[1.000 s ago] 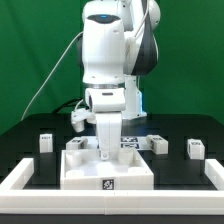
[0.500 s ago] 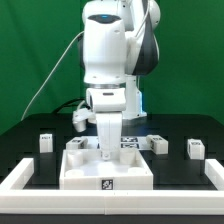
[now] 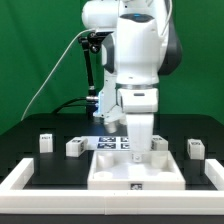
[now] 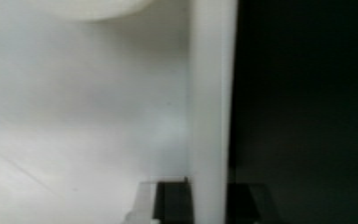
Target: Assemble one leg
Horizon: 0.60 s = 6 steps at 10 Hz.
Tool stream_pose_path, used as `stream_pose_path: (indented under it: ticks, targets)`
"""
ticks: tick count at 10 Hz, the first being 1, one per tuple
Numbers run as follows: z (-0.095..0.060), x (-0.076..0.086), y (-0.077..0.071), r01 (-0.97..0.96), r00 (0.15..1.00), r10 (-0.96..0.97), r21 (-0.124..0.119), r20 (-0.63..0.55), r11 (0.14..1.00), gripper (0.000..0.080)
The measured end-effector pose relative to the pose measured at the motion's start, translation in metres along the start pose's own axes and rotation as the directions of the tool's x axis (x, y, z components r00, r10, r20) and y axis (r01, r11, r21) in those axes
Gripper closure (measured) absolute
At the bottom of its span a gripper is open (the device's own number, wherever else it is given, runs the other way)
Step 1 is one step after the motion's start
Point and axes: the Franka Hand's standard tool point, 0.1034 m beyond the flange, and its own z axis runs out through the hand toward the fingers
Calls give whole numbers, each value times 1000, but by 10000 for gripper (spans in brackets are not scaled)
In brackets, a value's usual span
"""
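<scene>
The panel (image 3: 105,172), pinched between the fingers (image 4: 171,204) of the gripper (image 3: 140,150), has been shifted along the marker board (image 3: 112,142). A white tagged leg (image 3: 74,147) is seen beside it.

Black worktop (image 3: 60,165) bearing the rimmed white panel (image 3: 110,180) at the pincer (image 3: 140,152), the marker board (image 3: 112,143) behind it, and legs (image 3: 74,147) (image 3: 195,148) to either side.

Exterior: faces arm (image 3: 140,60) head-on across desk (image 3: 55,165), slightly above desk level, mid-range, whole workspace in frame. Wrist: sits hard up against white panel (image 4: 87,130) (image 3: 110,178), surface and rim edge filling frame, blurred. Shared: that panel only.
</scene>
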Motion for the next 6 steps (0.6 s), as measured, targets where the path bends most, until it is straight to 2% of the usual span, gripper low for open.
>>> stream_pose_path:
  ticks: [2, 6]
  targets:
    - [1, 19, 8, 30, 999, -30, -10, -14, 999, 741]
    - [1, 44, 18, 47, 998, -47, -16, -31, 999, 741]
